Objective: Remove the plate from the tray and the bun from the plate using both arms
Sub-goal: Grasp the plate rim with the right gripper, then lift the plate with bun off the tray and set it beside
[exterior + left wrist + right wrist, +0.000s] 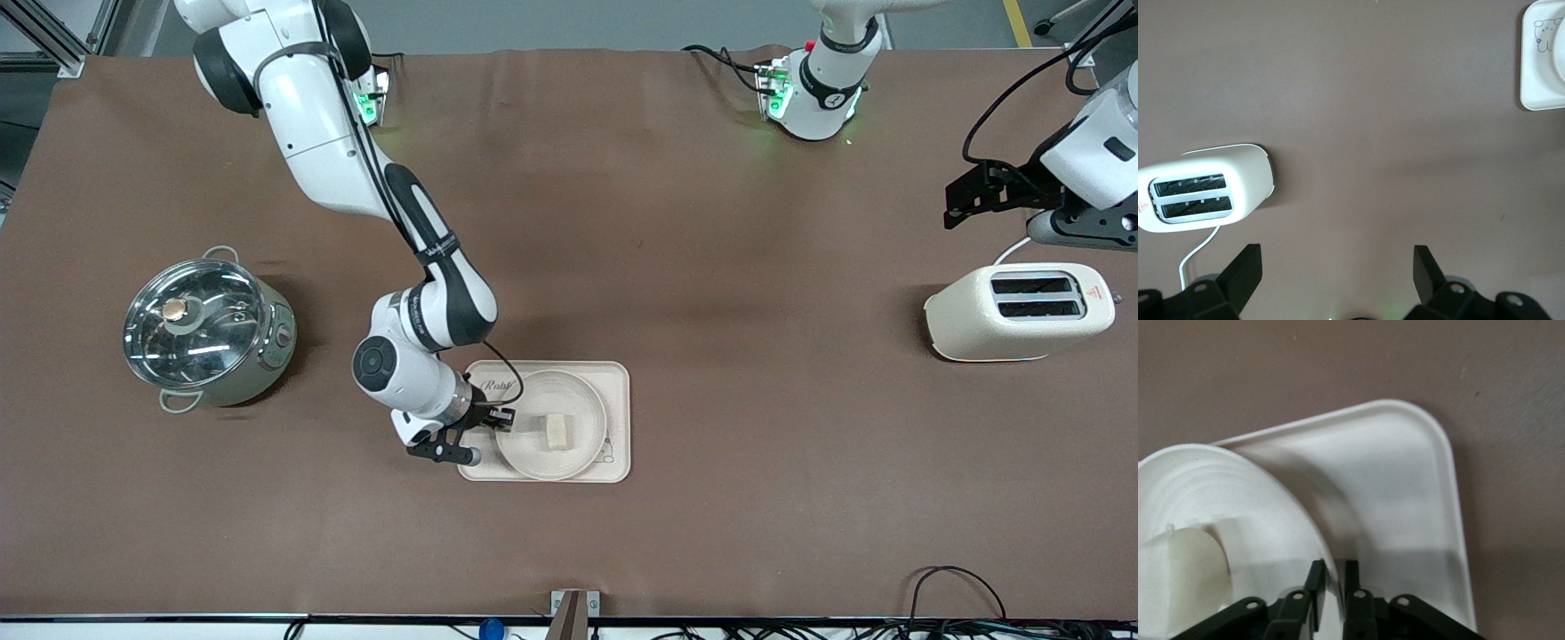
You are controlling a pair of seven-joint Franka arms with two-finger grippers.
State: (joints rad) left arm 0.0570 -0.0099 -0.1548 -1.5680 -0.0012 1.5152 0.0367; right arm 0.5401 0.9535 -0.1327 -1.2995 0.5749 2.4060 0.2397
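The round cream-white plate [551,425] rests on the rectangular cream tray [618,418] with the bun [556,430], a small pale block, lying in it. My right gripper [503,418] is closing on the plate's rim at the side toward the right arm's end of the table. In the right wrist view its two fingers stand either side of the rim [1333,577], and the bun [1178,577] shows inside the plate [1238,513]. My left gripper [1335,267] is open and empty, held up over the table near the toaster.
A cream toaster [1018,311] stands at the left arm's end of the table; it also shows in the left wrist view [1201,187]. A steel pot with a glass lid [206,327] stands at the right arm's end. The tray's corner [1541,60] shows in the left wrist view.
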